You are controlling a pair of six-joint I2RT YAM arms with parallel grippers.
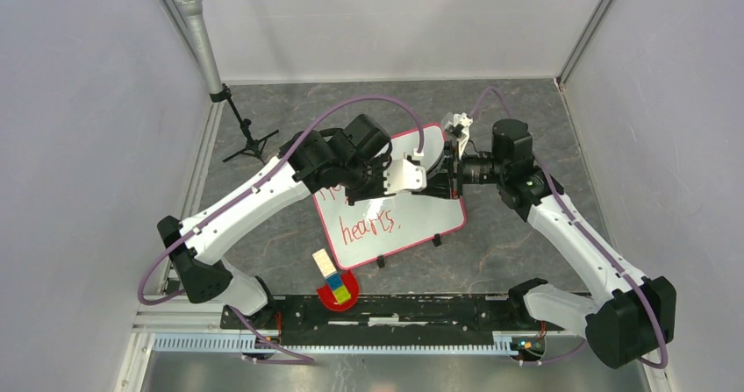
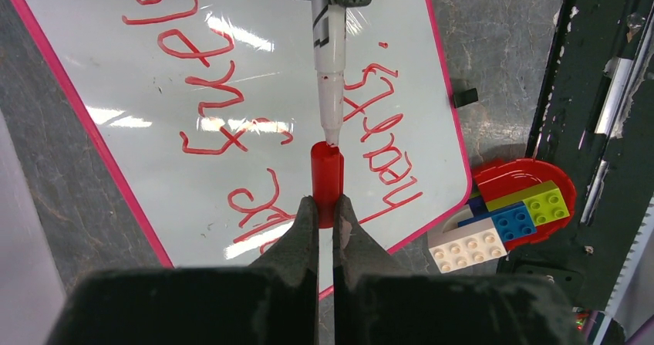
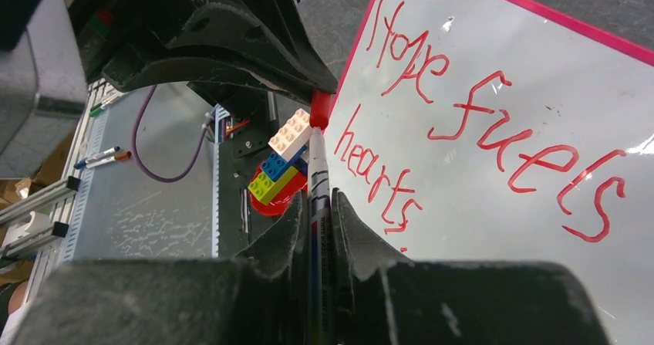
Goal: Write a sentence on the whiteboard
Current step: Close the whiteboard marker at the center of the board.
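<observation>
The whiteboard lies tilted on the table, pink-bordered, with red handwriting on it; it also shows in the left wrist view and the right wrist view. My left gripper is shut on a red marker cap. My right gripper is shut on a white marker. The marker points at the cap's open end, its tip at the cap's mouth. Both grippers meet above the board's upper part.
A red dish with a stack of coloured bricks sits by the board's near corner. Two black clips sit on the board's near edge. A microphone stand is at the back left. A black rail runs along the front.
</observation>
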